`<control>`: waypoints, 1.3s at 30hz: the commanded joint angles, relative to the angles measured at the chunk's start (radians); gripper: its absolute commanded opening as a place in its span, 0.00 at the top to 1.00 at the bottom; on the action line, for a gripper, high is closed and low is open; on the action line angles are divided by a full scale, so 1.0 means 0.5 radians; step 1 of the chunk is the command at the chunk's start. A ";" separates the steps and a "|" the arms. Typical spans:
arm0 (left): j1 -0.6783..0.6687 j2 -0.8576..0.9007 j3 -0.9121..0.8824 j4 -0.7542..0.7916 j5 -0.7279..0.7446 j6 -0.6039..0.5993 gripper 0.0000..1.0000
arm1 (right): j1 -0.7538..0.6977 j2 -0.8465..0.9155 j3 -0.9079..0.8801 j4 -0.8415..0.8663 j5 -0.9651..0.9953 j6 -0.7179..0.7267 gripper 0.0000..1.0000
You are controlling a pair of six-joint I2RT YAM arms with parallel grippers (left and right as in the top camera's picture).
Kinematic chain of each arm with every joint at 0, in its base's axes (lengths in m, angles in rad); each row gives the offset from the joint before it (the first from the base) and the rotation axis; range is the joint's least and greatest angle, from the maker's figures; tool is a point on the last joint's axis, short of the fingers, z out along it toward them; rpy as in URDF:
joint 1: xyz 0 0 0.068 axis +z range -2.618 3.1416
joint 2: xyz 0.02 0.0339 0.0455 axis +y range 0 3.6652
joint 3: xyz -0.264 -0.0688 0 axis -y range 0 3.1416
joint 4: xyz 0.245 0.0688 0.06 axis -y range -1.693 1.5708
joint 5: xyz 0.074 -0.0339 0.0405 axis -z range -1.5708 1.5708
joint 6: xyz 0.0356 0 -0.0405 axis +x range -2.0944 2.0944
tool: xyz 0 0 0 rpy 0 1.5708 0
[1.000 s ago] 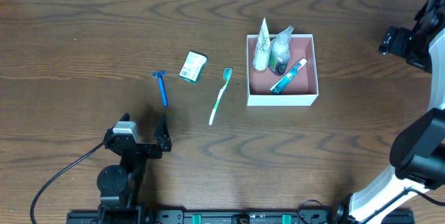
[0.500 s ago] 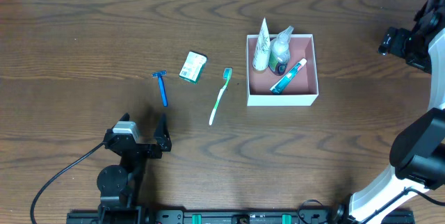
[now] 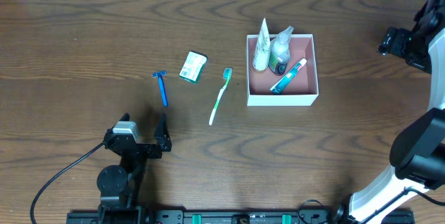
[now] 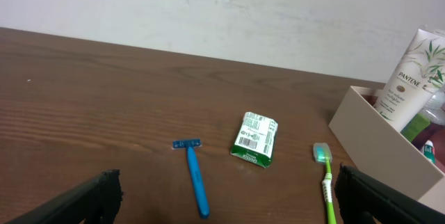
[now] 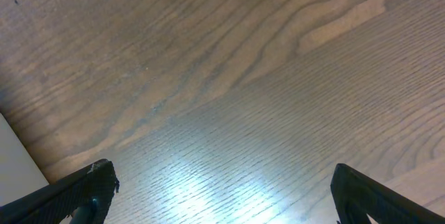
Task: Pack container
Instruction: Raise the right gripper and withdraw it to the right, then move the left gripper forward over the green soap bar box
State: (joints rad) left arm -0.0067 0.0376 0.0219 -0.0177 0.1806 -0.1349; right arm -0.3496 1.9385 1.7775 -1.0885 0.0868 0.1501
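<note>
The container (image 3: 309, 99), a white box with a pink inside, stands right of centre and holds a white tube (image 3: 262, 44), a clear bottle (image 3: 280, 49) and a teal toothpaste tube (image 3: 288, 76). On the table to its left lie a green toothbrush (image 3: 220, 97), a green soap packet (image 3: 192, 66) and a blue razor (image 3: 162, 88). The left wrist view shows the razor (image 4: 194, 177), the packet (image 4: 255, 138), the toothbrush (image 4: 325, 182) and the container's wall (image 4: 375, 144). My left gripper (image 3: 161, 135) is open and empty near the front edge. My right gripper (image 3: 391, 42) is open and empty over bare wood at the far right.
A black cable (image 3: 59, 177) runs from the left arm's base at the front left. The right arm's body (image 3: 417, 151) stands at the right edge. The right wrist view shows only wood grain (image 5: 229, 99) and a pale strip at its left edge.
</note>
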 commanded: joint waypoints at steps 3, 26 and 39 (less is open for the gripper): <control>0.011 -0.002 -0.034 -0.022 0.154 -0.066 0.02 | -0.011 0.021 -0.014 -0.006 0.028 0.027 0.01; 0.011 0.864 1.109 -0.977 0.686 0.224 0.02 | -0.011 0.021 -0.014 -0.006 0.028 0.027 0.01; 0.011 2.016 2.145 -1.766 0.485 0.230 0.02 | -0.011 0.021 -0.014 -0.006 0.028 0.027 0.01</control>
State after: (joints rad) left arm -0.0067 0.9165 0.9539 -0.8436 0.4572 -0.0250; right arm -0.3496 1.9385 1.7760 -1.0908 0.0875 0.1501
